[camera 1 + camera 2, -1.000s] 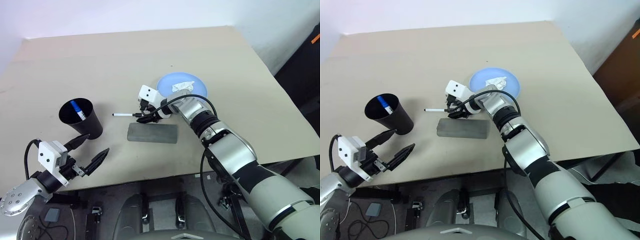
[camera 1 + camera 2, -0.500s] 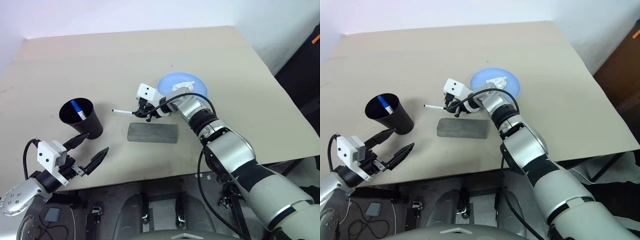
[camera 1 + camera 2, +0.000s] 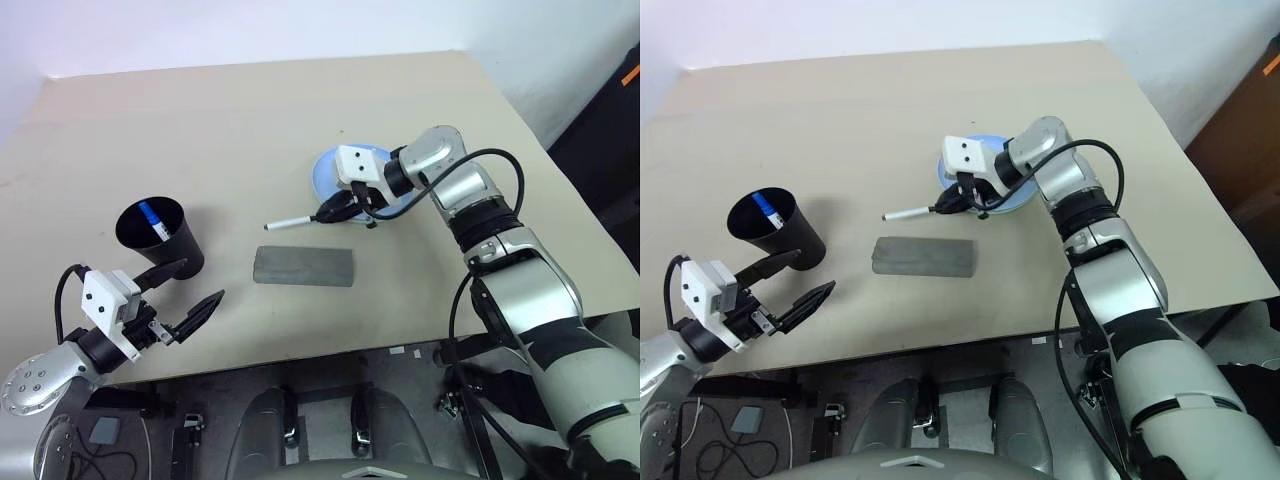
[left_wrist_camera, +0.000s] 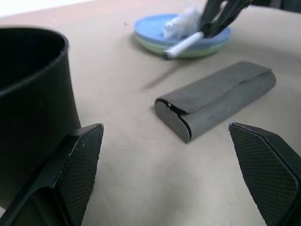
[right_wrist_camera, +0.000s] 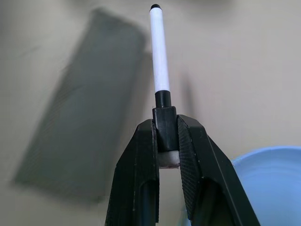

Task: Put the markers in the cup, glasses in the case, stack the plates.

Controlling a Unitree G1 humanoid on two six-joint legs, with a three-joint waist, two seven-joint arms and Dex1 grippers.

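Moved: our right claw [image 3: 331, 209] is now carrying the black-capped marker [image 3: 293, 222] up off the table [image 3: 240, 110], where a second ago it was only settling over it beside the case [image 3: 304, 266].
Right claw: we are pinching the marker by its capped end, with the white barrel sticking out ahead over bare table, between the case and the plates [image 3: 322, 172].
Left claw: we are holding it [image 3: 184, 292] spread wide and idle, just beside the cup [image 3: 161, 237].
Cup: it is standing near the table's left side, already holding the blue-capped marker [image 3: 153, 220].
Plates: they are sitting stacked, blue on green, with a tissue [image 4: 186, 21] on top.
Meaning: we are judging the carry to the cup as next.
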